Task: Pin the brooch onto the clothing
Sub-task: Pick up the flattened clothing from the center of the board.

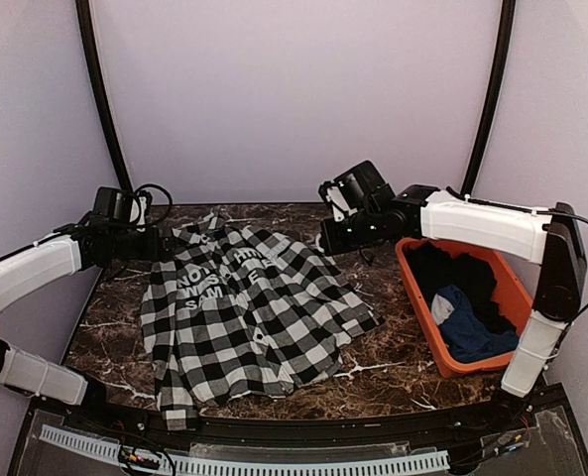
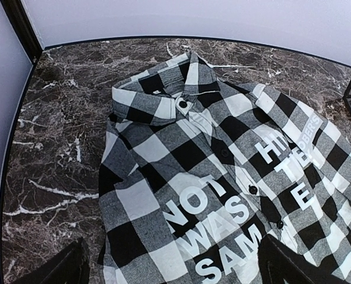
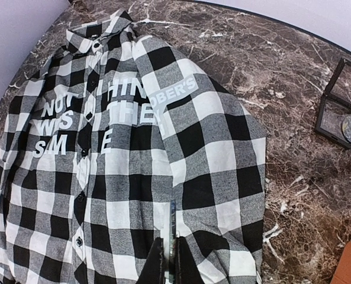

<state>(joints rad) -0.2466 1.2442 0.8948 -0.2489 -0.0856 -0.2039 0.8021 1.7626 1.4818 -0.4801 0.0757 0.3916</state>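
The clothing [image 1: 244,317], a black-and-white checked shirt with white block lettering, lies spread on the marble table, collar at the far left. It also fills the left wrist view [image 2: 222,189] and the right wrist view [image 3: 134,165]. My right gripper [image 3: 173,251] hovers above the shirt's right half, shut on a thin flat piece seen edge-on, which looks like the brooch [image 3: 173,228]. From above, the right gripper [image 1: 330,236] is over the shirt's far right edge. My left gripper [image 2: 175,269] stands open over the lettering, near the collar [image 1: 170,243], with nothing between its fingers.
An orange bin [image 1: 517,288] at the right holds dark clothes and a blue garment [image 1: 467,332]. A small black-framed open box [image 3: 341,112] with a round gold piece inside sits on the marble beyond the shirt's right side. Walls close the table's back and sides.
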